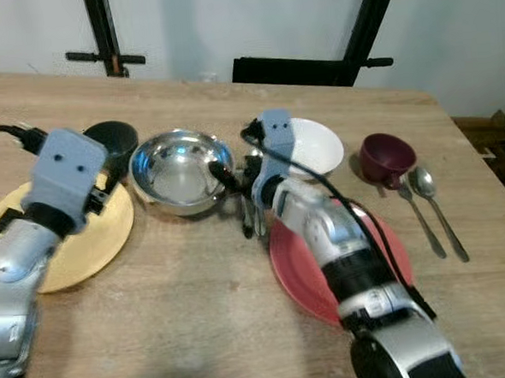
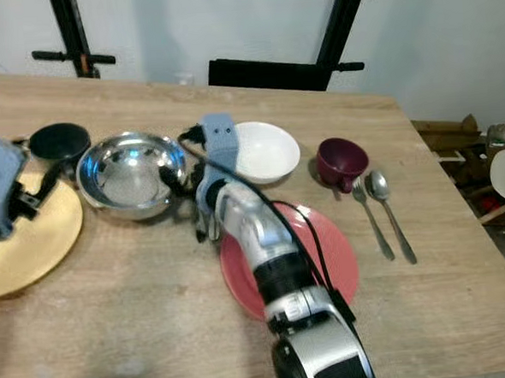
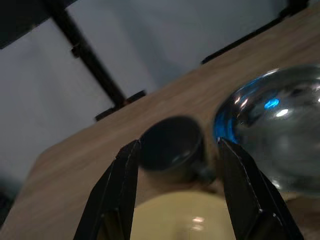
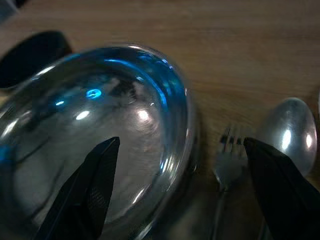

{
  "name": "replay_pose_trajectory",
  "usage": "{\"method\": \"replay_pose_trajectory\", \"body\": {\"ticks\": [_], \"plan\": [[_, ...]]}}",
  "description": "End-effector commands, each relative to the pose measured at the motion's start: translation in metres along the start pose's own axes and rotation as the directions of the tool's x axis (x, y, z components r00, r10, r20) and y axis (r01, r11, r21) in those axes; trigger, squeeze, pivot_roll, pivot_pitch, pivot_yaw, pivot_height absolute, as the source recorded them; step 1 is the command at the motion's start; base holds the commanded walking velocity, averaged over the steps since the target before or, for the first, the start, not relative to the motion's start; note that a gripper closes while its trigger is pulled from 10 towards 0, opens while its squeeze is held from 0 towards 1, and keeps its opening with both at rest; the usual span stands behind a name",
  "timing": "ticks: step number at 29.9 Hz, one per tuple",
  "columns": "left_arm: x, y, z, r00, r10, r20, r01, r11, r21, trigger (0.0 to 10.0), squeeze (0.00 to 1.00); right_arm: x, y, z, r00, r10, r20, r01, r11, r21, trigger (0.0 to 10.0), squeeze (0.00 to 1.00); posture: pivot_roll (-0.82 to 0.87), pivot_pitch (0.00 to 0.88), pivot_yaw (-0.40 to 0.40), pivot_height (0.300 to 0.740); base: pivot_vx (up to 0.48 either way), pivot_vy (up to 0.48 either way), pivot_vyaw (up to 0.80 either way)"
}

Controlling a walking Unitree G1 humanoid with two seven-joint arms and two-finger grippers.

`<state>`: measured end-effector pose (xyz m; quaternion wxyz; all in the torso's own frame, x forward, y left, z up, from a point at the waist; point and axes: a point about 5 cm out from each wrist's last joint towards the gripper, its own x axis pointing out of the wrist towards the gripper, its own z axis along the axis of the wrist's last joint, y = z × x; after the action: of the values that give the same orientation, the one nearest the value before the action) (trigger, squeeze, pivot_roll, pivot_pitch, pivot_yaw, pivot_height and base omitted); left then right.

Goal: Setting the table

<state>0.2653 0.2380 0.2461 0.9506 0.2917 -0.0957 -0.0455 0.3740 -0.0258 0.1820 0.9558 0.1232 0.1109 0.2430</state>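
The right gripper, fingers spread wide and empty, straddles the steel bowl's rim, with a fork and spoon just beside it.

Table: carries all the items listed.
Left side: a plate, with a cup at its far edge.
Left gripper: over that plate, fingers parted, facing the cup.
Centre: a metal bowl, right of the cup.
Beside bowl: a fork and a spoon, just to its right.
Right gripper: over the bowl's right rim and that fork, fingers wide apart.
Right of centre: a second bowl, with a second plate in front of it.
Far right: a second cup, with another fork and spoon before it.
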Motion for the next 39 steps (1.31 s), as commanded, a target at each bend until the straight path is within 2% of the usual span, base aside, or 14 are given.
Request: {"method": "replay_pose_trajectory", "body": {"ticks": [1, 6, 8, 9, 10, 11, 12, 14, 17, 19, 23, 30, 31, 39], "plan": [[-0.006, 0.003, 0.004, 1.000, 0.012, -0.003, -0.012, 1.000, 0.013, 10.0, 0.00, 0.007, 0.005, -0.003, 0.999, -0.032, -0.022, 0.032, 0.999, -0.006, 10.0, 0.00, 0.12, 0.085, -0.113, 0.740, 0.000, 0.000, 0.00], [-0.012, -0.002, 0.004, 1.000, -0.003, -0.013, 0.003, 1.000, 0.003, 10.0, 0.00, 0.012, 0.008, -0.012, 0.997, -0.033, -0.075, 0.032, 0.999, -0.010, 10.0, 0.00, 0.14, 0.094, -0.126, 0.740, 0.000, 0.000, 0.00], [-0.016, -0.013, 0.002, 0.996, -0.081, -0.027, 0.080, 0.996, -0.050, 10.0, 0.00, 0.014, 0.011, -0.019, 0.993, -0.014, -0.117, 0.011, 1.000, -0.022, 10.0, 0.00, 0.14, 0.096, -0.127, 0.740, 0.000, 0.000, 0.00], [-0.018, -0.019, 0.002, 0.992, -0.124, -0.024, 0.121, 0.986, -0.116, 10.0, 0.00, 0.014, 0.010, -0.021, 0.992, -0.021, -0.124, 0.019, 1.000, -0.020, 4.4, 0.00, 0.14, 0.096, -0.127, 0.740, 0.000, 0.000, 0.00], [-0.018, -0.019, 0.002, 0.992, -0.124, -0.024, 0.121, 0.986, -0.116, 10.0, 0.00, 0.014, 0.010, -0.021, 0.992, -0.021, -0.124, 0.019, 1.000, -0.020, 4.4, 0.00, 0.14, 0.096, -0.127, 0.740, 0.000, 0.000, 0.00], [-0.023, -0.032, 0.005, 0.972, -0.234, 0.014, 0.225, 0.918, -0.325, 10.0, 0.00, 0.015, 0.008, -0.024, 0.991, -0.036, -0.132, 0.034, 0.999, -0.013, 0.0, 0.00, 0.14, 0.097, -0.128, 0.740, 0.000, 0.000, 0.00], [-0.028, -0.040, 0.008, 0.944, -0.327, 0.039, 0.317, 0.872, -0.372, 10.0, 0.00, 0.015, 0.007, -0.024, 0.991, -0.042, -0.130, 0.041, 0.999, -0.006, 0.0, 0.00, 0.14, 0.097, -0.128, 0.740, 0.000, 0.000, 0.00], [-0.034, -0.048, 0.010, 0.898, -0.436, 0.054, 0.423, 0.825, -0.375, 10.0, 0.00, 0.015, 0.005, -0.023, 0.991, -0.046, -0.125, 0.046, 0.999, -0.004, 0.0, 0.00, 0.13, 0.095, -0.121, 0.740, 0.000, 0.000, 0.00], [-0.038, -0.049, 0.007, 0.877, -0.480, 0.019, 0.460, 0.827, -0.323, 10.0, 0.00, 0.015, 0.003, -0.022, 0.992, -0.054, -0.114, 0.055, 0.998, 0.006, 0.0, 0.00, 0.13, 0.095, -0.113, 0.740, 0.000, 0.000, 0.00], [-0.044, -0.041, 0.004, 0.859, -0.511, -0.021, 0.483, 0.825, -0.294, 10.0, 0.00, 0.015, -0.002, -0.015, 0.995, -0.068, -0.075, 0.072, 0.996, 0.057, 0.0, 0.00, 0.12, 0.092, -0.105, 0.740, 0.000, 0.000, 0.00], [-0.045, -0.039, 0.003, 0.860, -0.509, -0.028, 0.482, 0.829, -0.284, 10.0, 0.00, 0.015, -0.003, -0.012, 0.996, -0.071, -0.055, 0.075, 0.995, 0.072, 0.0, 0.00, 0.12, 0.088, -0.098, 0.740, 0.000, 0.000, 0.00], [-0.041, -0.035, 0.005, 0.882, -0.469, -0.044, 0.440, 0.853, -0.281, 10.0, 0.00, 0.014, -0.003, 0.013, 0.997, -0.056, 0.062, 0.050, 0.994, 0.093, 0.0, 0.00, 0.12, 0.075, -0.093, 0.740, 0.000, 0.000, 0.00], [-0.038, -0.037, 0.006, 0.895, -0.445, -0.032, 0.418, 0.861, -0.289, 10.0, 0.00, 0.010, -0.004, 0.025, 0.991, -0.053, 0.125, 0.039, 0.993, 0.109, 0.0, 0.00, 0.10, 0.069, -0.090, 0.740, 0.000, 0.000, 0.00], [-0.032, -0.042, 0.005, 0.907, -0.420, -0.019, 0.394, 0.866, -0.307, 10.0, 0.00, -0.010, -0.014, 0.035, 0.975, -0.070, 0.212, 0.032, 0.983, 0.179, 0.0, 0.00, 0.08, 0.067, -0.081, 0.740, 0.000, 0.000, 0.00]]}}
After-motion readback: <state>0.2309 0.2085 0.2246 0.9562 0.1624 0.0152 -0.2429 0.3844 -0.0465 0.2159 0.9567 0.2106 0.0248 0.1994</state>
